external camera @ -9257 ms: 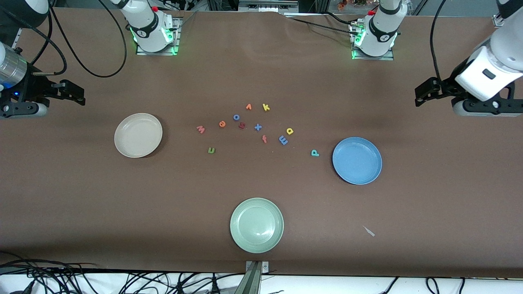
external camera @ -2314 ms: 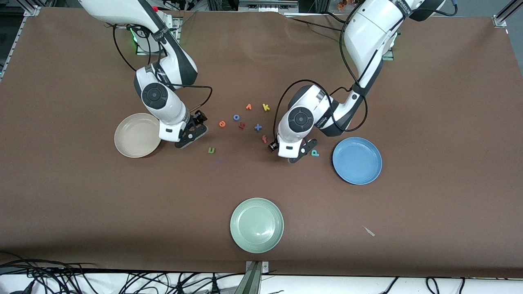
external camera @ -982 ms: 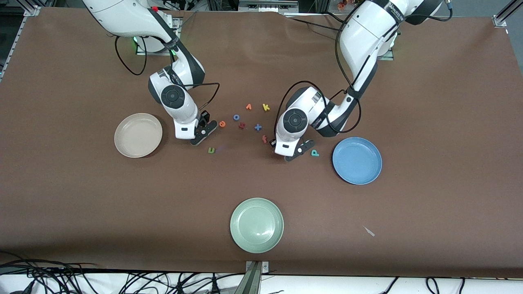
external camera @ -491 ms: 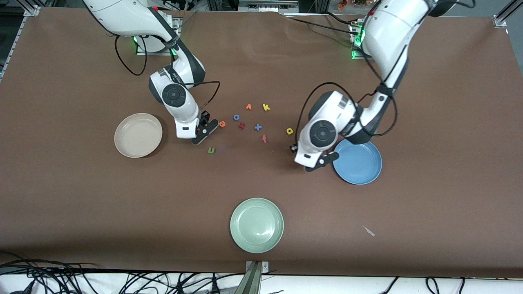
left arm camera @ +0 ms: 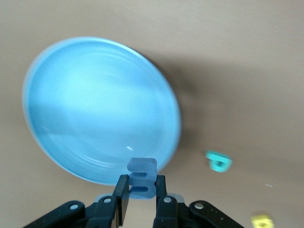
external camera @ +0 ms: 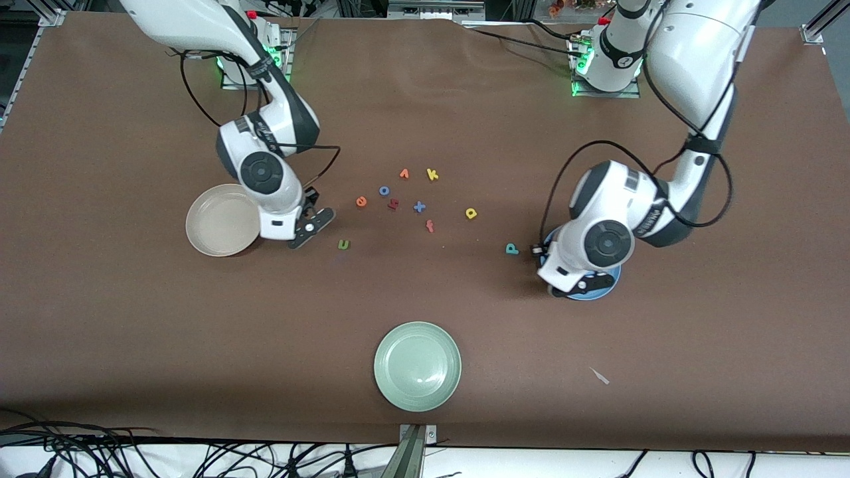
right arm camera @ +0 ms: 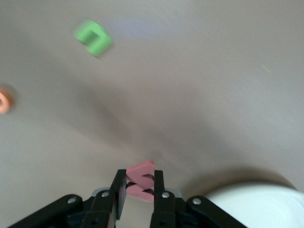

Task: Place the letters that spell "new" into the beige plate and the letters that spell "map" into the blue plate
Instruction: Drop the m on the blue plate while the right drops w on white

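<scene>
My left gripper [external camera: 583, 284] is shut on the blue m [left arm camera: 142, 176] and hangs over the rim of the blue plate [external camera: 601, 292] at the edge nearest the letters. The teal p [external camera: 511, 249] and yellow a [external camera: 471, 213] lie on the table beside that plate. My right gripper [external camera: 311, 226] is shut on the pink-red w [right arm camera: 141, 183], over the table between the beige plate [external camera: 212, 222] and the green n [external camera: 343, 244]. The orange e [external camera: 361, 201] lies among the other letters.
Other letters lie mid-table: blue o [external camera: 384, 190], dark red h [external camera: 393, 204], blue x [external camera: 419, 206], orange v [external camera: 404, 174], yellow k [external camera: 432, 174], red f [external camera: 429, 226]. A pale green plate [external camera: 417, 365] sits near the front edge.
The left gripper carried the blue m from the letters to the blue plate's rim. The right gripper closed on the pink-red w and drew back toward the beige plate.
</scene>
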Robot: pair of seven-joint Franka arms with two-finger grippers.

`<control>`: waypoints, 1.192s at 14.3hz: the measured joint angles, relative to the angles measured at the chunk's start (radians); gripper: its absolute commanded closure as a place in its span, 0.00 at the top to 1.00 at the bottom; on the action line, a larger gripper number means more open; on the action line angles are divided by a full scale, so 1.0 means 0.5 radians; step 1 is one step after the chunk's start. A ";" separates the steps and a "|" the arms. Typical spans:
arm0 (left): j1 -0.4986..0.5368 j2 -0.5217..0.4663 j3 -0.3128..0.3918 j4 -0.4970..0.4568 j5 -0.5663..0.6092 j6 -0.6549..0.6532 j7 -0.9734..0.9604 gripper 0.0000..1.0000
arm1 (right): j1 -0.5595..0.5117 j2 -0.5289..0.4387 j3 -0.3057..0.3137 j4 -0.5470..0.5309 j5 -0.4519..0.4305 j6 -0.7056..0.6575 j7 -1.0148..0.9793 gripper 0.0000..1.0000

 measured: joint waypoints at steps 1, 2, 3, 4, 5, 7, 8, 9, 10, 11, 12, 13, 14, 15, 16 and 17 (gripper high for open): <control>0.031 0.001 0.001 -0.020 0.029 -0.004 0.050 0.00 | -0.003 -0.006 -0.068 0.011 0.000 -0.058 -0.050 0.02; 0.046 0.007 0.001 -0.046 0.080 -0.004 0.081 0.00 | -0.007 -0.006 -0.140 0.015 0.000 -0.094 -0.113 0.02; 0.050 0.019 0.001 -0.072 0.143 -0.003 0.086 0.00 | -0.011 -0.004 -0.213 0.016 0.000 -0.116 -0.183 0.02; 0.051 0.038 0.001 -0.085 0.181 0.000 0.086 0.08 | -0.019 -0.002 -0.273 0.017 0.000 -0.138 -0.246 0.02; 0.051 0.059 0.000 -0.092 0.199 0.003 0.087 0.33 | -0.036 -0.002 -0.311 0.021 0.000 -0.156 -0.289 0.03; 0.048 0.098 -0.003 -0.095 0.207 0.016 0.088 1.00 | -0.086 0.002 -0.333 0.022 0.000 -0.184 -0.320 0.55; 0.049 0.120 -0.003 -0.096 0.207 0.023 0.089 1.00 | -0.117 0.009 -0.333 0.022 0.002 -0.202 -0.321 0.99; 0.049 0.134 -0.004 -0.095 0.207 0.029 0.090 1.00 | -0.145 0.023 -0.334 0.022 0.010 -0.212 -0.321 1.00; 0.049 0.138 -0.009 -0.092 0.207 0.035 0.091 1.00 | -0.169 0.038 -0.334 0.022 0.046 -0.213 -0.318 1.00; 0.048 0.137 -0.022 -0.077 0.207 0.038 0.091 1.00 | -0.186 0.048 -0.334 0.023 0.128 -0.215 -0.318 1.00; 0.046 0.132 -0.039 -0.049 0.207 0.038 0.091 1.00 | -0.193 0.049 -0.334 0.027 0.216 -0.222 -0.318 1.00; 0.042 0.119 -0.060 -0.021 0.207 0.038 0.091 1.00 | -0.191 0.047 -0.331 0.048 0.281 -0.233 -0.306 1.00; 0.041 0.098 -0.089 0.001 0.207 0.037 0.090 1.00 | -0.187 0.046 -0.324 0.079 0.316 -0.241 -0.261 1.00; 0.039 0.077 -0.128 0.023 0.207 0.037 0.089 1.00 | -0.180 0.044 -0.316 0.111 0.328 -0.245 -0.173 1.00; 0.035 0.062 -0.178 0.050 0.207 0.036 0.088 1.00 | -0.165 0.043 -0.306 0.136 0.333 -0.246 -0.071 1.00; 0.022 0.054 -0.224 0.069 0.206 0.036 0.067 1.00 | -0.142 0.043 -0.294 0.152 0.340 -0.243 0.043 1.00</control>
